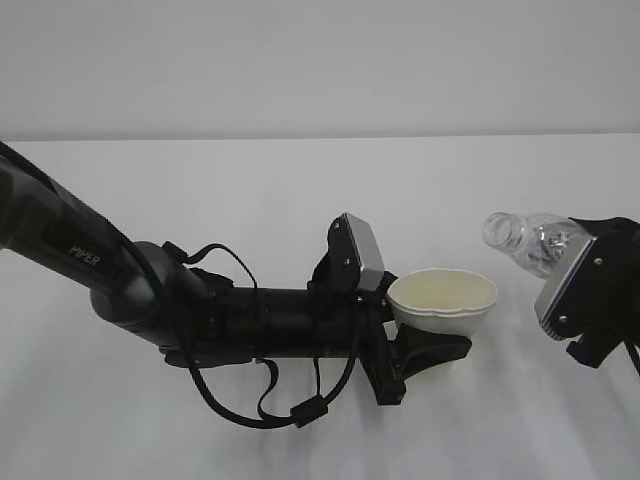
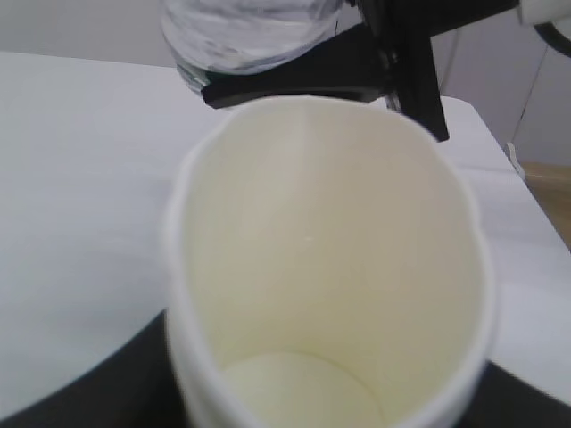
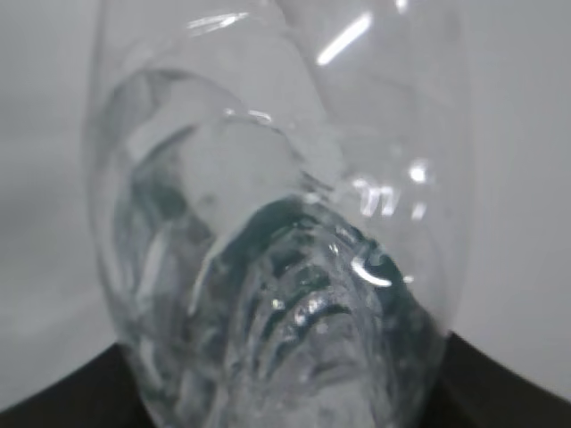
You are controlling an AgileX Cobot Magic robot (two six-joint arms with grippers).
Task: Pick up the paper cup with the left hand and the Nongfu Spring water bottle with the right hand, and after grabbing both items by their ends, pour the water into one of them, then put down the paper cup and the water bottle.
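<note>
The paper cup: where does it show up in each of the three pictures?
Exterior view: paper cup right of centre, held in the left gripper.
Left wrist view: fills the frame, seen from above its rim.
Right wrist view: not in it.
Shared landmark: the clear water bottle.

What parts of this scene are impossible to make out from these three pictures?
- Right hand: exterior view; the frame edge cuts off its arm.
- Nongfu Spring water bottle: exterior view; the camera block hides its lower half and label.
- The water: right wrist view; glare and ribbing keep its level from being read.
- Paper cup: left wrist view; the bottom edge cuts off its base.
- Left hand: left wrist view; only dark blurs beside the cup.
</note>
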